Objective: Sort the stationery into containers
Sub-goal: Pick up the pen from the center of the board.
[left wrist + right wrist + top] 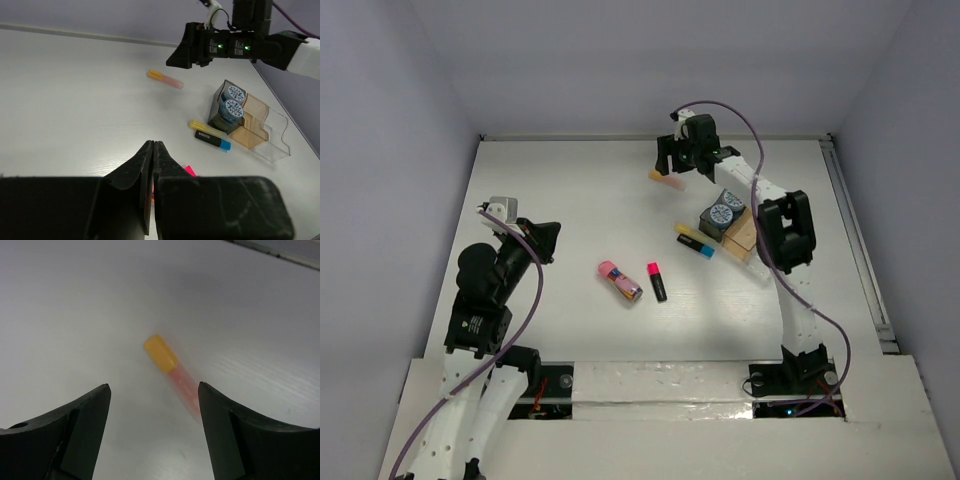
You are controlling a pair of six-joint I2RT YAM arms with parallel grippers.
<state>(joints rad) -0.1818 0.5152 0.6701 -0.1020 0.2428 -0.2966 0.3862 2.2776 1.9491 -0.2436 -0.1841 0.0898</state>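
I cannot read any words or numbers here. The two round rolls [233, 100] have blue and white marks on top, but the marks are too small for me to tell if they are letters. The black marker with the blue cap [212, 139] is too small for me to read anything on its side. The tube with the pink cap [620, 281] is tiny and blurry, so I cannot read it either.

The orange-capped marker [172, 372] is blurred, its pink body smeared
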